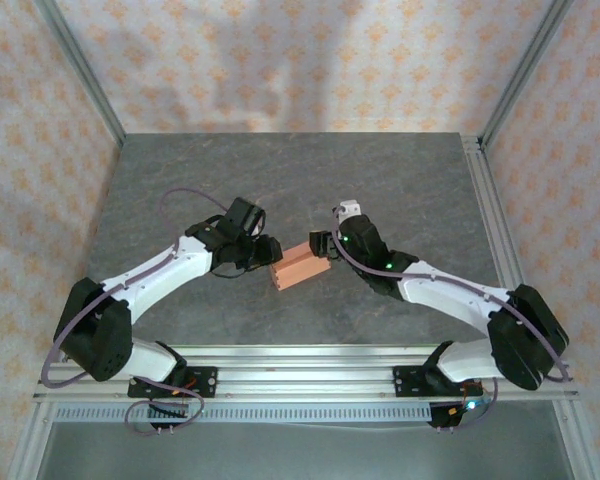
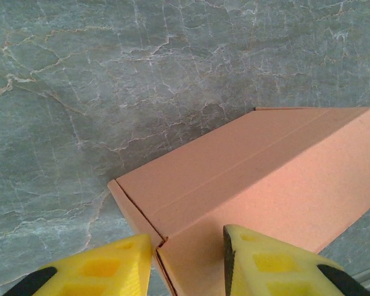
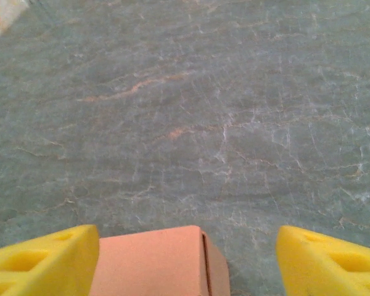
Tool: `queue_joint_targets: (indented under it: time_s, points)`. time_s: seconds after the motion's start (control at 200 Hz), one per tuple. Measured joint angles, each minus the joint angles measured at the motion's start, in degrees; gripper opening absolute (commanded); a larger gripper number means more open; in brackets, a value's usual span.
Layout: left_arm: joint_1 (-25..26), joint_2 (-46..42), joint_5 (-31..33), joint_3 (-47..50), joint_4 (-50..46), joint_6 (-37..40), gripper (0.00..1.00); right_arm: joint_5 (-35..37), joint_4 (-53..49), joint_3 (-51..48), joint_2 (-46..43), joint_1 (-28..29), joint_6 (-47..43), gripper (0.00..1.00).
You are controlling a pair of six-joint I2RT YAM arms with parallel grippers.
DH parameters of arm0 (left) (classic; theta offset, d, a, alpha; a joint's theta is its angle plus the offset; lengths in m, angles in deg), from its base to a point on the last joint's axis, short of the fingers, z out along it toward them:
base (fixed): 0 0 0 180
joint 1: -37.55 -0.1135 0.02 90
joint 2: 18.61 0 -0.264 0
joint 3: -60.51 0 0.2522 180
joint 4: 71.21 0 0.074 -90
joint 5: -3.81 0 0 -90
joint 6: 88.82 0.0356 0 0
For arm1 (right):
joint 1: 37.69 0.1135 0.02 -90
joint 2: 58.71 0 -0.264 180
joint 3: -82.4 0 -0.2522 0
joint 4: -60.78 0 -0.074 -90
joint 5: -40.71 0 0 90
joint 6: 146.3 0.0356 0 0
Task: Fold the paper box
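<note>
Paper box (image 1: 300, 270) is held up over near the middle of the grey marbled surface (image 1: 280, 170), a bit toward the near side, between the two grippers. The surface is the biggest thing. Patterned walls (image 1: 280, 60) run along its far, left and right edges, and a metal rail (image 1: 310, 365) along the near edge carries both arm bases. Open surface stretches wide behind the box to the far edge and out to both sides. The strip between the box and the rail is narrower. Left arm (image 1: 160, 270) reaches in from the near left and right arm (image 1: 450, 295) from the near right, their wrists meeting at the box. The box is salmon-orange, folded into a small closed rectangular block, held up off the surface, tilted and skewed, with its long axis running from near-left to far-right. In the left wrist view its top face shows a straight crease line and a seam at the near corner, edges crisp. Left gripper (image 1: 270, 255) is clamped on the left end of the box, with yellow fingers (image 2: 105, 271) on either side of that corner (image 2: 188, 253). Right gripper (image 1: 322, 243) is released at the right end, jaws spread wide (image 3: 188, 246). One finger (image 3: 49, 262) is just beside the box end (image 3: 154, 262); the other stands well apart over bare surface.
</note>
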Motion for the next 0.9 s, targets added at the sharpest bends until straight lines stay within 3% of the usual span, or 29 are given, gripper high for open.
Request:
queue_joint_targets:
  time_s: [0.15, 0.37, 0.455, 0.506, 0.591, 0.716, 0.861, 0.901]
  points:
    - [0.0, 0.0, -0.4, 0.8, 0.8, 0.0, 0.34, -0.5, 2.6, -3.3, 2.6, -0.9, 2.9, 0.47]
    - [0.0, -0.3, -1.2, 3.0, 3.8, 0.0, 0.33, -2.0, 11.7, -7.3, 3.8, -1.0, 6.0, 0.28]
    - [0.0, -0.7, -1.2, 3.8, 5.1, 0.0, 0.26, -2.3, 13.8, -8.0, 4.0, -1.0, 7.0, 0.21]
    - [0.0, -0.9, -1.2, 4.0, 5.4, 0.2, 0.19, -2.4, 14.5, -8.0, 4.1, -1.0, 7.1, 0.19]
    - [-0.3, -1.3, -1.1, 4.5, 5.9, 0.9, 0.2, -2.4, 15.1, -8.0, 4.4, -1.1, 7.5, 0.18]
    - [-0.3, -1.8, -1.0, 5.3, 6.8, 1.0, 0.41, -2.4, 15.8, -8.0, 4.9, -1.2, 7.8, 0.17]
    - [-0.3, -2.9, -0.9, 6.6, 7.0, 1.6, 0.53, -2.4, 17.0, -7.5, 6.1, -1.2, 8.1, 0.15]
    - [-0.3, -3.1, -0.8, 6.7, 6.8, 1.8, 0.65, -2.4, 17.2, -7.5, 6.2, -1.2, 8.1, 0.13]
